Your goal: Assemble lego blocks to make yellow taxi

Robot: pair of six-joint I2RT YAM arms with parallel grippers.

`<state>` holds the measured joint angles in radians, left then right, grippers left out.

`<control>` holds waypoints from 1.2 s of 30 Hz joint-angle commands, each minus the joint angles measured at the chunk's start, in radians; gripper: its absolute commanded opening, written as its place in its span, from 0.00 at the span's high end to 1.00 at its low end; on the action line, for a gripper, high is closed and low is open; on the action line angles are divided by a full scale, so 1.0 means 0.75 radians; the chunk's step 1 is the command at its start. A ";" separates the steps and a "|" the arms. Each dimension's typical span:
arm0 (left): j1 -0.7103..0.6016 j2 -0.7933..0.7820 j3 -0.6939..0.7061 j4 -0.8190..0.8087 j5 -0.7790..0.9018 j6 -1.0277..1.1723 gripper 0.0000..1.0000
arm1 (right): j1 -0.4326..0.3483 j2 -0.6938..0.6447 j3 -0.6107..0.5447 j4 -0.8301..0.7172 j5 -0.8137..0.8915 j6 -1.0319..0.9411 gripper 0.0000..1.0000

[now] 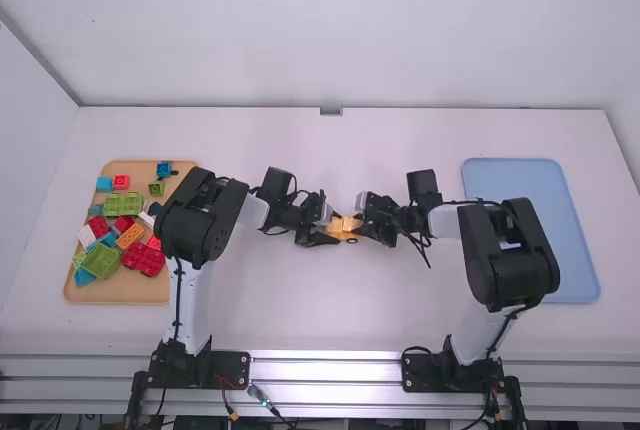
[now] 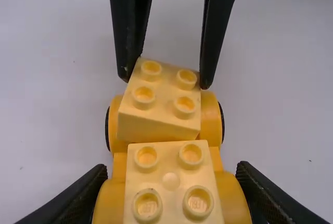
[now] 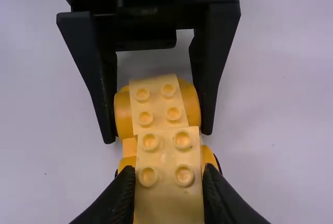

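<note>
At the high view's centre, my left pincer is clamped on the orange car base; my right one grips a skewed yellow block over it, though I can't quite tell whether it's seated.

From where I'm standing, both arms look alike: the left arm and right arm have smooth white links between chunky, rounded black joint housings. Thin black cables run along them, and each has a flat black base plate. The left gripper and right gripper are black too, each with two long, tapering fingers.
</note>
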<state>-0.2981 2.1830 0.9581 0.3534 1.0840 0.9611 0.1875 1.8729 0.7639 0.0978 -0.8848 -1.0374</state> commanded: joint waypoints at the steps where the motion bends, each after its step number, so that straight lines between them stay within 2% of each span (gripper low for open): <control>1: -0.012 0.029 -0.021 -0.021 -0.070 0.001 0.65 | 0.003 0.026 0.013 -0.003 -0.021 0.027 0.71; 5: -0.016 0.030 -0.021 -0.052 -0.068 0.042 0.60 | 0.003 0.026 0.039 -0.068 -0.056 0.019 0.73; 9: -0.015 0.030 -0.021 -0.138 -0.065 0.203 0.65 | 0.006 0.026 0.059 -0.134 -0.056 -0.022 0.75; 31: -0.017 0.030 -0.021 -0.108 -0.071 0.207 0.67 | 0.006 0.026 0.056 -0.238 -0.052 -0.054 0.74; 34: -0.021 0.029 -0.021 -0.117 -0.072 0.207 0.67 | 0.019 0.026 0.057 -0.235 -0.043 -0.055 0.66; 35: -0.021 0.030 -0.021 -0.117 -0.071 0.207 0.67 | 0.025 0.026 0.057 -0.230 -0.046 -0.058 0.61; 36: -0.020 0.029 -0.021 -0.116 -0.071 0.207 0.67 | 0.032 0.026 0.057 -0.211 -0.047 -0.043 0.48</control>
<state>-0.3004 2.1818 0.9611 0.2749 1.1213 1.0805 0.1940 1.8736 0.8001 -0.0647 -0.9154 -1.0763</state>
